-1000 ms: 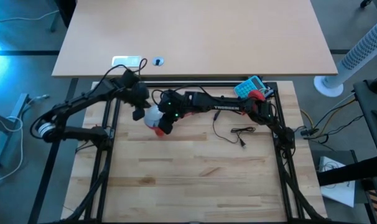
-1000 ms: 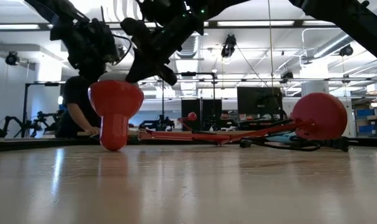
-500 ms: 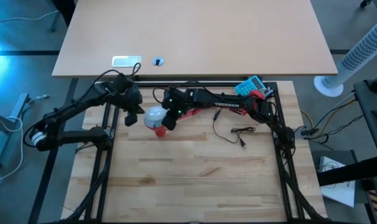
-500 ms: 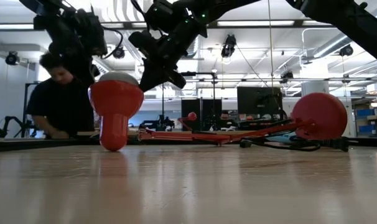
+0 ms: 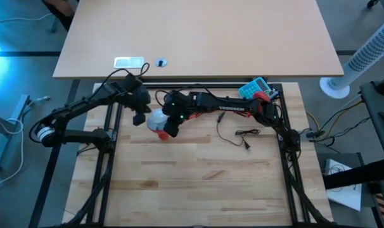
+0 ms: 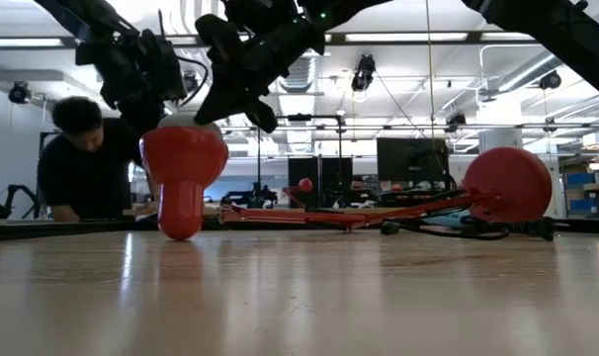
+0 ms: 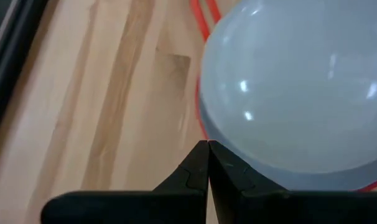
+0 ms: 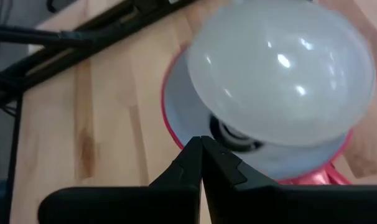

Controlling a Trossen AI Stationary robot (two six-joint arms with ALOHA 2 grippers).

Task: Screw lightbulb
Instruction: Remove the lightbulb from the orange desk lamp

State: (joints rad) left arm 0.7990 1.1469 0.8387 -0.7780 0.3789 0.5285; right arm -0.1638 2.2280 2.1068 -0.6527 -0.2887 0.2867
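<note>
2 dark robot arms meet over 1 red desk lamp [image 6: 184,173] on a pale wooden table [image 5: 198,183], with 1 lightbulb [image 5: 156,118] between them. The left gripper [image 5: 139,116] sits just left of the bulb and the right gripper [image 5: 168,129] just to its right and slightly nearer; each has its 2 fingers pressed together, and neither has hold of anything. In each wrist view the fingertips end at the rim of the bulb's dome, and contact cannot be told.

The lightbulb [image 8: 282,81] is a smooth, frosted white dome with small bright glints on its surface. It rests in the upturned mouth of the lamp's red cone shade [image 8: 176,124], left of the table's centre, tilted so that a dark socket opening [image 8: 235,134] shows under its edge in the right wrist view; its screw base is hidden.

The lamp's round red base [image 6: 507,184] stands on edge at the far right, joined to the shade by thin red arms [image 6: 349,213]. 1 black cable [image 5: 243,136] lies loose on the table and 1 teal calculator [image 5: 254,87] sits at the far right corner. 1 person [image 6: 82,163] in dark clothing bends over a bench beyond the table.
</note>
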